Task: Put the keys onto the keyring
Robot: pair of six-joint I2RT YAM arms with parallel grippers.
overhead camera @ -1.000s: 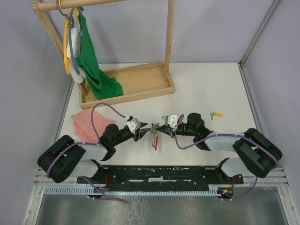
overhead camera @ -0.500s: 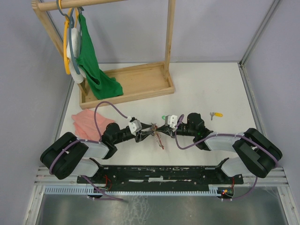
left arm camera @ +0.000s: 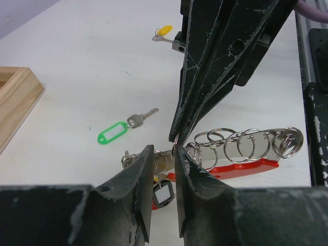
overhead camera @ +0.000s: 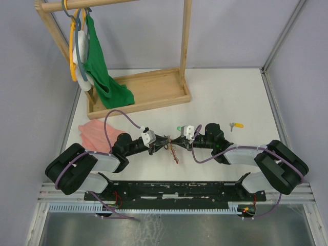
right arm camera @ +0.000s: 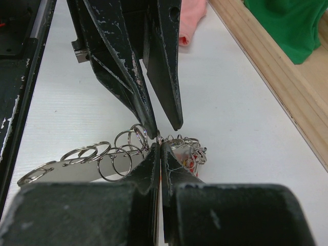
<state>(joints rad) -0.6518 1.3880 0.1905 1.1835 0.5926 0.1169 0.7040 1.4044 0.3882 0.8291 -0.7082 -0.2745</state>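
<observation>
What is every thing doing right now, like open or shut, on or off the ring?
left hand, fingers slightly apart at the keyring
right hand, pinched shut, tip against the keyring
keyring, up in the air between both hands
green key, loose on the table, off the keyring
yellow key, loose on the table, off the keyring
green shirt, hanging on the rack

- White table [overhead camera: 225, 97], plain grey walls [overhead camera: 230, 31] left, back and right, even light.
- Wooden rack [overhead camera: 185, 41] at far left corner, green garment [overhead camera: 100, 66] hanging off it.
- Pink cloth [overhead camera: 95, 134] by left edge.
- Metal post [overhead camera: 279, 38] at far right corner.
</observation>
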